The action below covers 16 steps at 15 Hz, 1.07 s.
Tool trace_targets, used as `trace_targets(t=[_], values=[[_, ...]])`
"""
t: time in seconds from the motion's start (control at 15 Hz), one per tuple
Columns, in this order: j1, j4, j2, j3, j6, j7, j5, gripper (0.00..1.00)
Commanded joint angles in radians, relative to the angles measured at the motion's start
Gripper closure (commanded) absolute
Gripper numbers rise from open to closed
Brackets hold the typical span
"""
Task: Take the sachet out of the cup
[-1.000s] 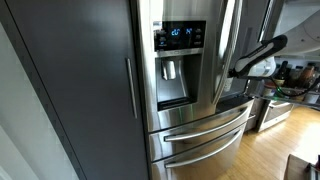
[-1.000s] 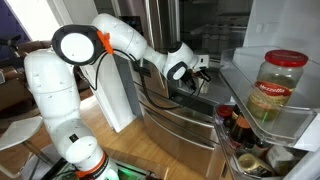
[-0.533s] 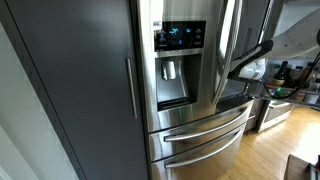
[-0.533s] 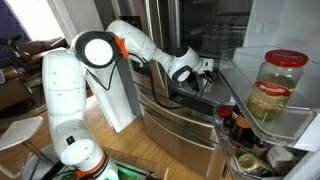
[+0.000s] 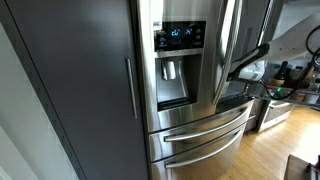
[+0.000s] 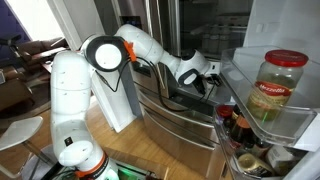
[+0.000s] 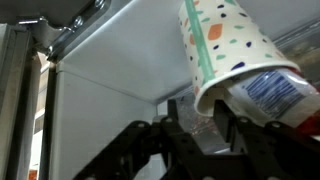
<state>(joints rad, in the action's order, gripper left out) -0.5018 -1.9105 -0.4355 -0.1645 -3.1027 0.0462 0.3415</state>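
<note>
The sachet (image 7: 275, 92) is lying in the mouth of the cup (image 7: 222, 45), its printed face showing just past the rim. In the wrist view the cup is lying tilted, its long axis running from upper left to lower right, mouth at the lower right. You are holding the gripper (image 7: 205, 138) just below that mouth, the fingers (image 7: 172, 140) standing apart with nothing between them. The sachet is lying above and right of the gap, nearer the finger on the right of the view. Judged from this, the next move is calling for a shift right, then an approach along the cup's axis. In an exterior view the gripper (image 6: 205, 78) is working at the open fridge (image 6: 190, 120); the cup is only partly showing there.
</note>
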Motion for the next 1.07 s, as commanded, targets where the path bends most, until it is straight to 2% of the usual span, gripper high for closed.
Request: trace_targets(t=[0.0,0.2,0.27,0.47,0.67,0.87,1.0], values=[[0.023,0.003,-0.001,-0.036,-0.005,0.018,-0.012,0.26],[0.058,-0.016,0.032,-0.086,-0.021,0.049,-0.044,0.04],[0.069,-0.022,0.047,-0.102,-0.016,0.055,-0.051,0.00],[0.097,-0.034,0.089,-0.133,0.005,0.058,-0.071,0.00],[0.200,-0.048,0.108,-0.240,0.058,0.105,-0.089,0.00],[0.268,-0.045,0.117,-0.289,0.139,0.149,-0.118,0.00],[0.348,-0.029,0.095,-0.370,0.185,0.248,-0.183,0.00]])
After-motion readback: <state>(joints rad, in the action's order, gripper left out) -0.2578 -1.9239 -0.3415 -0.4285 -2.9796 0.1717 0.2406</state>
